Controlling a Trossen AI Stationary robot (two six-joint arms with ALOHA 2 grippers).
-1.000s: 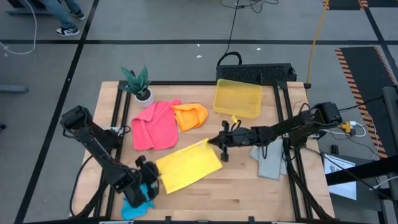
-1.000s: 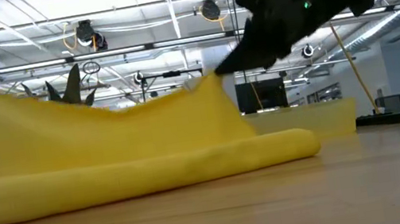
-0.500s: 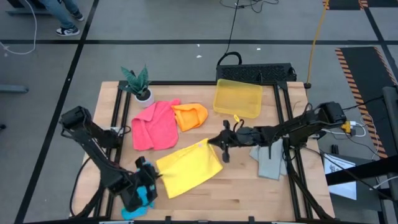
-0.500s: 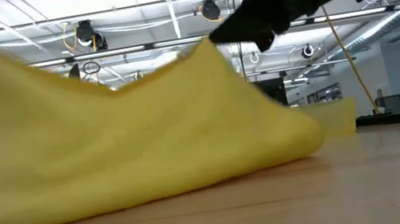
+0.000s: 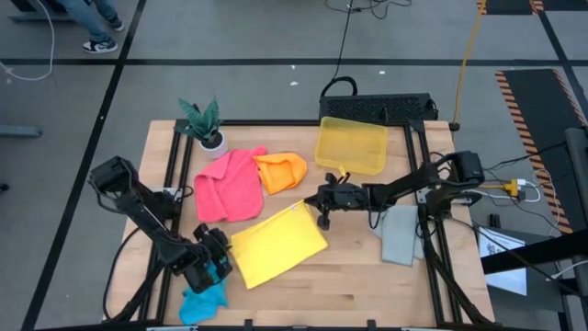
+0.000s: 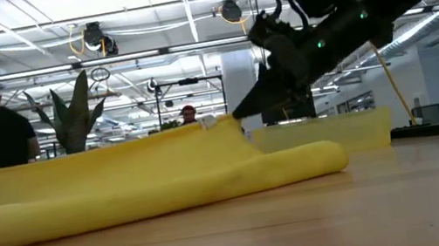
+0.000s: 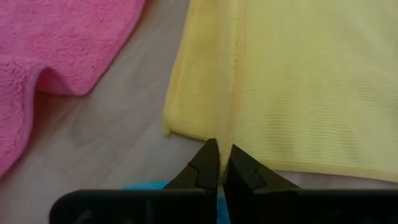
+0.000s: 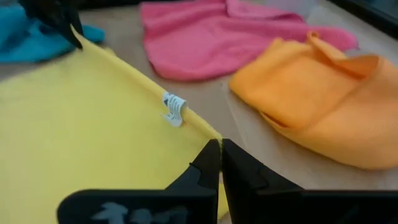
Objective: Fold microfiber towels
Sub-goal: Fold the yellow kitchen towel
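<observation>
A yellow towel [image 5: 277, 245] lies doubled over on the wooden table, near its middle. My left gripper [image 5: 223, 254] is shut on the towel's left corner, and my right gripper [image 5: 321, 210] is shut on its far right corner. In the low view the upper layer [image 6: 119, 161] is held up behind the rolled lower fold [image 6: 212, 186]. A pink towel [image 5: 228, 184] and an orange towel [image 5: 281, 172] lie crumpled farther back. The blue towel [image 5: 203, 300] sits bunched at the near left edge. At the right, a grey towel [image 5: 401, 235] lies flat. My left gripper pinches the edge of the yellow towel's upper layer [image 7: 229, 137] between its two fingers, slanting down from the near left. The cloth there is held low above the layer beneath. My right gripper pinches the upper layer's corner [image 8: 210, 133], just past the white tag [image 8: 173, 108], between its two fingers. It comes from the table's right, slanting a little down. The corner [image 6: 224, 124] is held slightly above the table, and the cloth runs off almost level.
A translucent yellow bin [image 5: 351, 144] stands at the back and a small potted plant [image 5: 204, 124] at the far left corner. Bare wood lies in front of the yellow towel. People show in the room behind the table in the low view.
Half a second ago both grippers held the yellow towel's upper layer raised and billowing. Both have since gone down, and the layer has sunk but is still held up off the lower one. The lower fold has stayed on the table.
</observation>
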